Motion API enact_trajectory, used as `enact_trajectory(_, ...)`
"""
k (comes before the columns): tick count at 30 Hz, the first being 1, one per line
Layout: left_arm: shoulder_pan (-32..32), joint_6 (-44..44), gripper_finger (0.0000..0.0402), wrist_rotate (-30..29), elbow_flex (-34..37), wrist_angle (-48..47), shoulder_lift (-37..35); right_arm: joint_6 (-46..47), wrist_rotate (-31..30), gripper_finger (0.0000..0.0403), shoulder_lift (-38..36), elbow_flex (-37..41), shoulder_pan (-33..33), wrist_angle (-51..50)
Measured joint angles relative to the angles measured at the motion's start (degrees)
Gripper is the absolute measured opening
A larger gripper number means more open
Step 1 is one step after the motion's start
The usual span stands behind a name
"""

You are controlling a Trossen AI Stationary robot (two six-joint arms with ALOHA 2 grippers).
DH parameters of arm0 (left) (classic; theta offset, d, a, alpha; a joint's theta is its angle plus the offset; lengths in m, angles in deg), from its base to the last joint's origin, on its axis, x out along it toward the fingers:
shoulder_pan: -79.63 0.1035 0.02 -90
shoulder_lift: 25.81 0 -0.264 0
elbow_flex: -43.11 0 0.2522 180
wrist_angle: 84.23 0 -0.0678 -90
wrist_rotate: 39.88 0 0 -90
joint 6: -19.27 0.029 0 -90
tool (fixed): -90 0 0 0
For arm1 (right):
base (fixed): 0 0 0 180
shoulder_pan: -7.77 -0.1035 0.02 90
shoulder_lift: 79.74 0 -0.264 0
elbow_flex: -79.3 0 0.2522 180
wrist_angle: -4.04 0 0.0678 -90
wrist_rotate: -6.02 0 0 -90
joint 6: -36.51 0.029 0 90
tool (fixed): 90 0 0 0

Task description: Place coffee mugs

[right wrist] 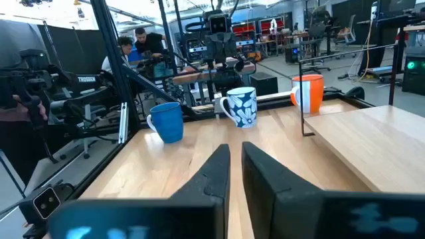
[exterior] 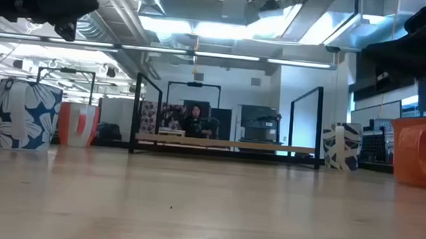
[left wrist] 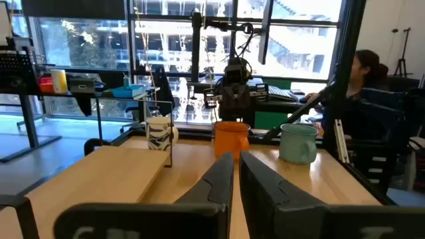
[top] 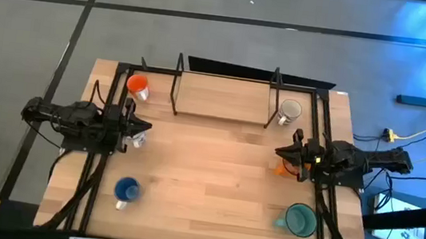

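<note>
Mugs are set out around the edge of the bench (top: 206, 183), and we judge that none has been picked up yet, so the task is at its opening step.

Nearest the front edge stand the blue mug (top: 126, 191) on the left and the teal mug (top: 299, 219) on the right, well apart from each other.

Farther back, at mid-depth, both arms reach in from the sides. The left gripper (top: 141, 130) hovers by the left edge, just beside a white mug with a blue pattern (right wrist: 242, 106). Its fingers (left wrist: 216, 179) are drawn together with only a slit between them, and they hold nothing. The right gripper (top: 283, 152) hovers by the right edge with a plain orange mug (top: 282, 169) just beside it. Its fingers (right wrist: 212, 172) are likewise closed on nothing.

At the back, an orange and white mug (top: 138, 86) and a grey mug (top: 289, 110) flank a raised wooden shelf (top: 223, 98) in a dark frame. We take that shelf to be the likely place for the mugs.

Beyond the bench, a person (left wrist: 362, 86) sits at a desk.

For the next move, we think either arm must spread its fingers, drop to the mug at its side and close on the rim or handle.
</note>
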Motion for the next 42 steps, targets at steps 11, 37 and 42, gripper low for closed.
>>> enact_trajectory(11,0.0,-0.4,0.002,0.0,0.0,0.4,0.0,0.0,-0.1,0.0028,0.0,0.0,0.0,0.0)
enact_trajectory(37,0.0,-9.2,0.002,-4.2,0.0,23.5,0.0,13.1,-7.5,0.0028,8.1,-10.9,0.0,-3.5)
enact_trajectory(42,0.0,-9.9,0.002,-9.8,0.0,25.4,0.0,13.2,-8.1,0.0028,17.8,-17.2,0.0,-5.6)
